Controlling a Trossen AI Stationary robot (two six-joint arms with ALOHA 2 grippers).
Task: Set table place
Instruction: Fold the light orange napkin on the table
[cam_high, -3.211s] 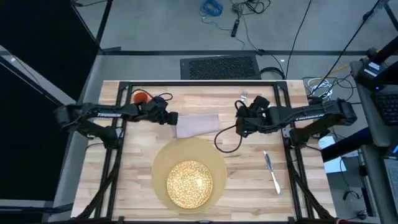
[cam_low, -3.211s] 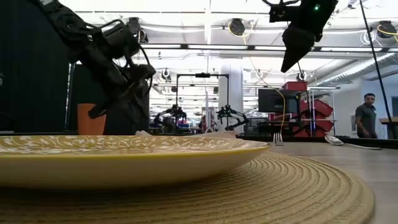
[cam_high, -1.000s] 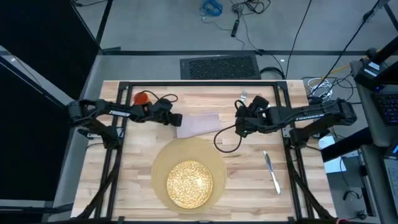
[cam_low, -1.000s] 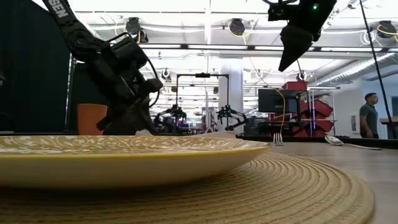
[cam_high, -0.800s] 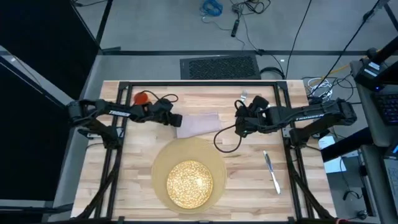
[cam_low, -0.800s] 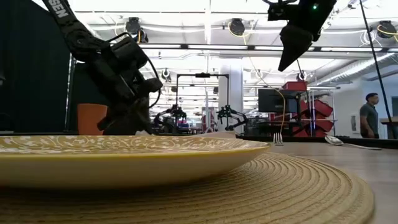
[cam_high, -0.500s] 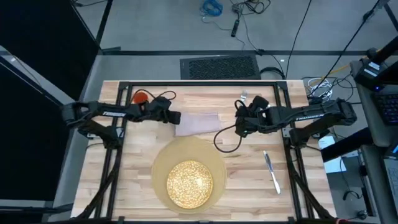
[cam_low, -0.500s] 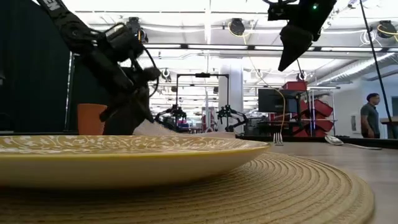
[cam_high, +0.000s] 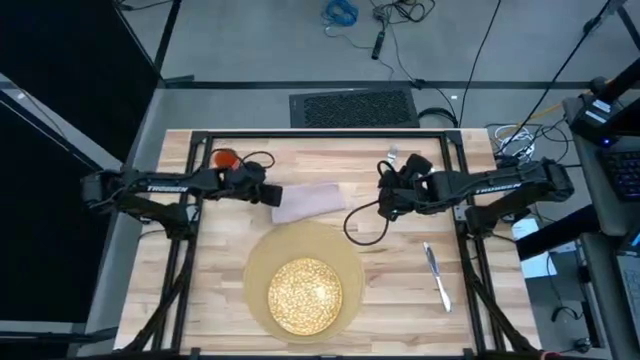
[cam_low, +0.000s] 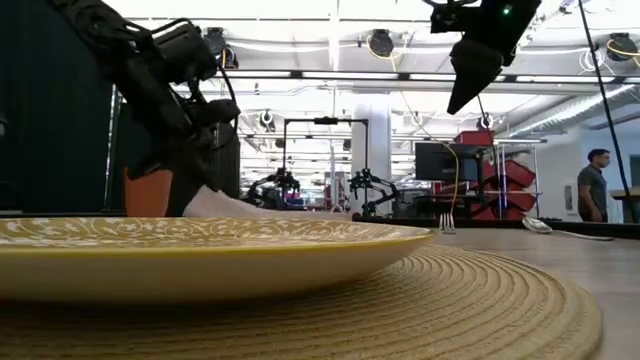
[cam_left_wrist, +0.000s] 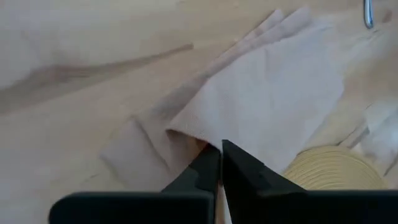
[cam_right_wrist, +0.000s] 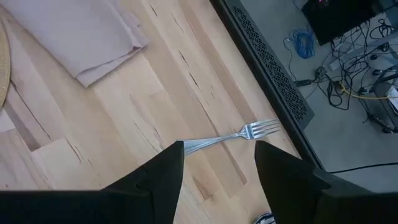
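On the desk (cam_high: 200, 290), seen from above, we find the left tool (cam_high: 272, 196) low at the 9 o'clock edge of the napkin (cam_high: 310, 201), its two fingers (cam_left_wrist: 239, 167) pressed narrow and pinching a raised fold of the pinkish cloth. From the level view the napkin's held corner lifts off the wood while the rest trails flat toward 3 o'clock. The napkin lies just at 12 o'clock of the mat (cam_high: 262, 262), close to its rim, though we cannot tell if they touch.

The plate (cam_high: 305, 295), gold-speckled, sits on the mat, toward the mat's 6 o'clock side. The orange cup (cam_high: 224, 159) stands near the desk's 10 o'clock corner, just behind the left arm's wrist.

The right tool (cam_high: 385, 207) hangs well above the wood at about 2 o'clock of the mat, its fingers (cam_right_wrist: 158, 177) spread wide and holding nothing. Under it and beyond, the fork (cam_right_wrist: 231, 137) lies flat near the desk's far edge, tines pointing toward the black rail. The knife (cam_high: 436, 277) lies at 3 o'clock of the mat, well apart from it, blade running roughly from 12 to 6 o'clock.

Far off in the room, a person (cam_low: 596, 186) stands at the level view's 3 o'clock edge.
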